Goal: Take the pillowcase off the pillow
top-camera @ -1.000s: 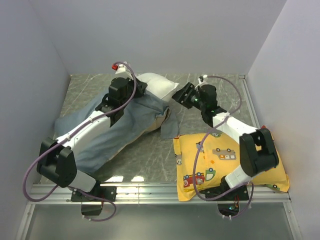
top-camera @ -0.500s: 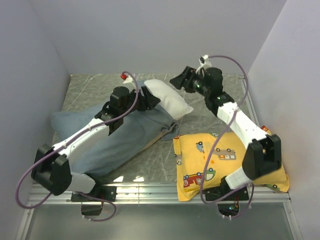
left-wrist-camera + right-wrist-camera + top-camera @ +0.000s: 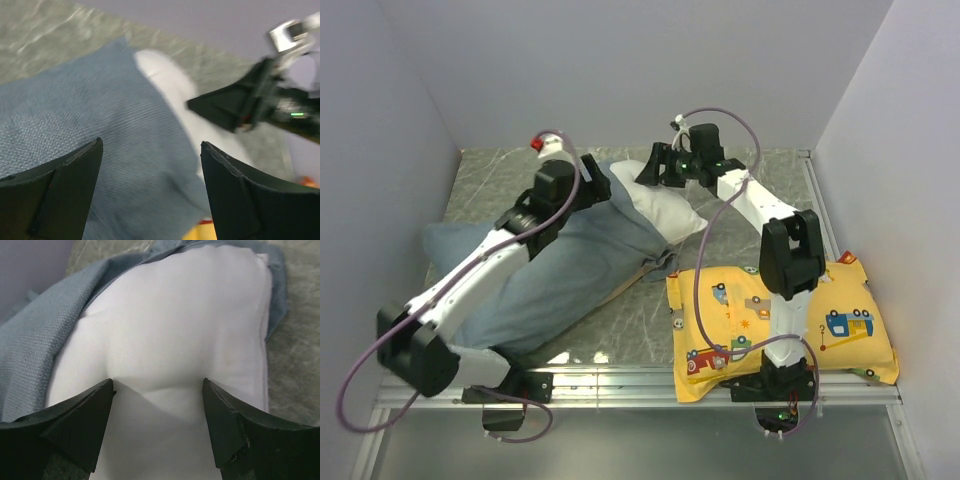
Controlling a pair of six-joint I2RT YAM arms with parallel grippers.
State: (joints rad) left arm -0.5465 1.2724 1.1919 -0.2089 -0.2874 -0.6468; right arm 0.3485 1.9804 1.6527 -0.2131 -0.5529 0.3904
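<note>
The blue-grey pillowcase (image 3: 550,265) lies slantwise on the left half of the table and covers most of the white pillow (image 3: 665,205), whose bare end sticks out at the upper right. My left gripper (image 3: 598,190) hovers open over the case's mouth; in its wrist view the left gripper (image 3: 150,145) has only pillowcase (image 3: 100,110) cloth beneath it, with the pillow (image 3: 162,82) beyond. My right gripper (image 3: 652,170) is at the pillow's far end. In its own view the right gripper (image 3: 157,382) is open, its tips on the pillow (image 3: 175,315), and the pillowcase (image 3: 45,340) is bunched to the left.
A yellow pillow (image 3: 780,320) printed with cartoon vehicles lies at the front right, under the right arm's base. Grey walls enclose the marbled table (image 3: 490,175) on the left, back and right. A metal rail (image 3: 620,380) runs along the near edge.
My left gripper has opened, let go of the pillowcase and drawn back a little. The right gripper swung up and left onto the pillow's bare end. More white pillow shows.
</note>
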